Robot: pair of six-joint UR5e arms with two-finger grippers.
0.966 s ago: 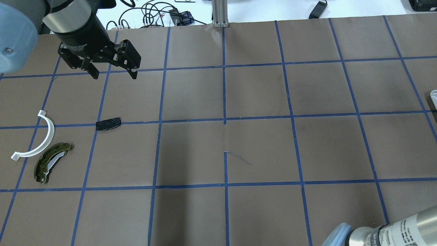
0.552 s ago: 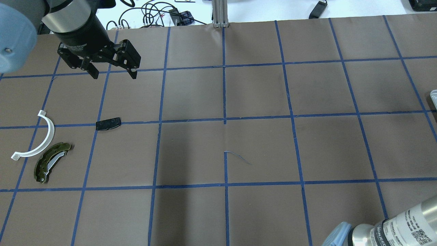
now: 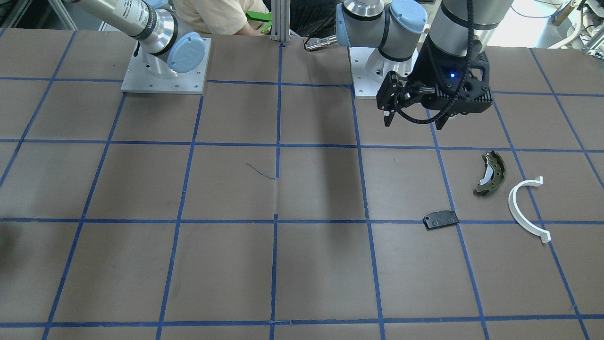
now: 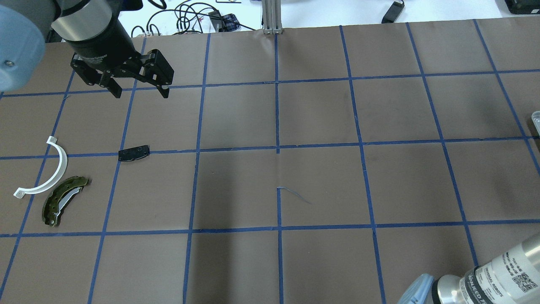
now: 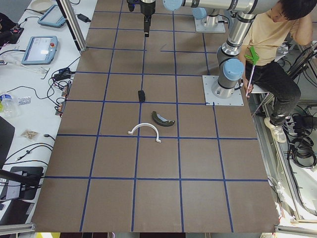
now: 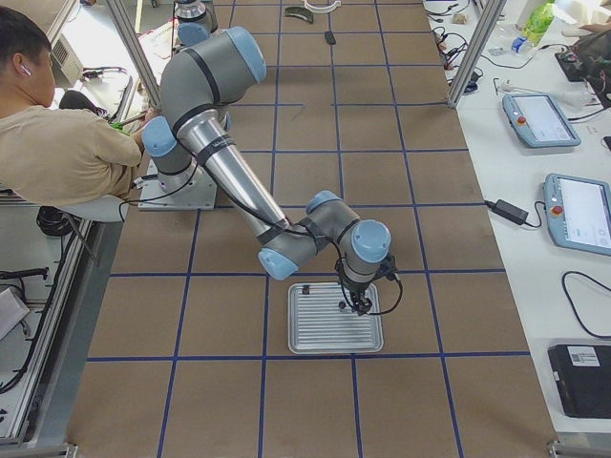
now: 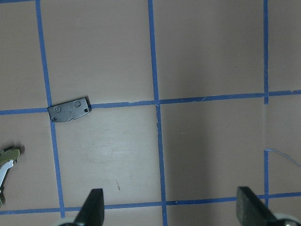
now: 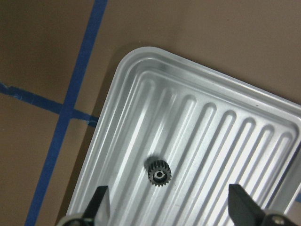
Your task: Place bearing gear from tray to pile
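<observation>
Now the right gripper (image 8: pixel 170 203) hangs spread above the gear (image 8: pixel 159 175) in the tray (image 8: pixel 137 52); well apart from the tray, the left gripper (image 4: pixel 141 93) gapes.

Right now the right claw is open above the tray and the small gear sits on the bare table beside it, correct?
Not quite. The gear lies inside the tray, on its ribbed floor near the middle, not on the bare table beside it; the right wrist-mounted view shows this. The rest holds: the right claw is open above the tray.
</observation>
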